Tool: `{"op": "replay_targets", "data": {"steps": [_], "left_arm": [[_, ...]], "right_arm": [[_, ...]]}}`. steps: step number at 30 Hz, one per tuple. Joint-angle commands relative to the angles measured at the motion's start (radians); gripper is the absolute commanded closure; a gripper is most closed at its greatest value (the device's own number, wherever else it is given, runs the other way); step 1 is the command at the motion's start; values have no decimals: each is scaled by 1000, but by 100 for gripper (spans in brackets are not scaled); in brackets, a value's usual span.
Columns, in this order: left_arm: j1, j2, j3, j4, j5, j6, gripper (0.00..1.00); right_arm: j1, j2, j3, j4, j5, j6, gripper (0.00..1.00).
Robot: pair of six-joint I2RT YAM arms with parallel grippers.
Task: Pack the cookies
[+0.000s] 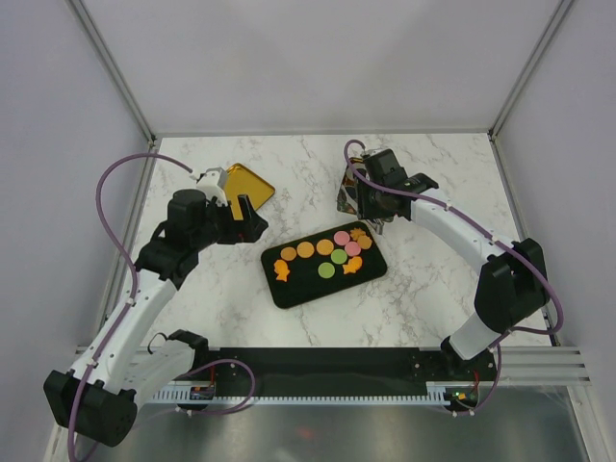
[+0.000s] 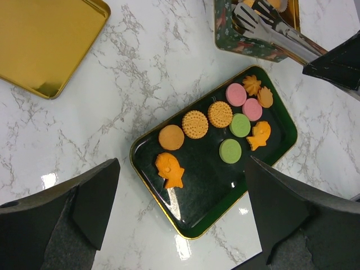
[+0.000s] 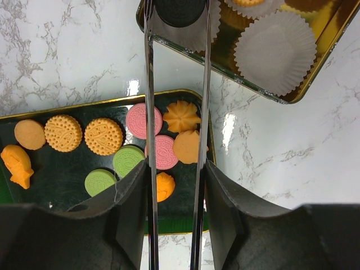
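The black cookie (image 3: pixel 180 11) is cut off by the top edge of the right wrist view. I can't tell whether the tongs (image 3: pixel 148 84) pinch it or it simply lies in the white paper cup (image 3: pixel 188 38) beneath it. It sits between the two blades, over the gold-lined tin (image 3: pixel 332 25). From above, that tin is mostly hidden behind the right hand (image 3: pixel 175 166), which is partly open.

Most of the other cookies (image 2: pixel 220 114) lie flat in the black tray (image 2: pixel 208 185) in the middle of the counter (image 2: pixel 140 67). Three round orange ones run in a line along the tray's long side, and the fish cookie (image 2: pixel 169 170) at its left end lies roughly crosswise.

The left hand (image 2: pixel 183 163) hangs beside the tray, fingers spread wide, grasping nothing. A gold lid (image 2: pixel 50 39) lies apart from the tray.
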Motion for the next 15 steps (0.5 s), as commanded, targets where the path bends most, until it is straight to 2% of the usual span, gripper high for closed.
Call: {"op": "replay_targets", "data": {"steps": [1,15], "left_arm": [[9,-16,-6,40,19,-2,0],[20,-33,-12,39,36,-3,0]], "right_arm": [[-3,-3,38,29,1,-8,51],[-3,-15,65,-2,-5,-8,46]]}}
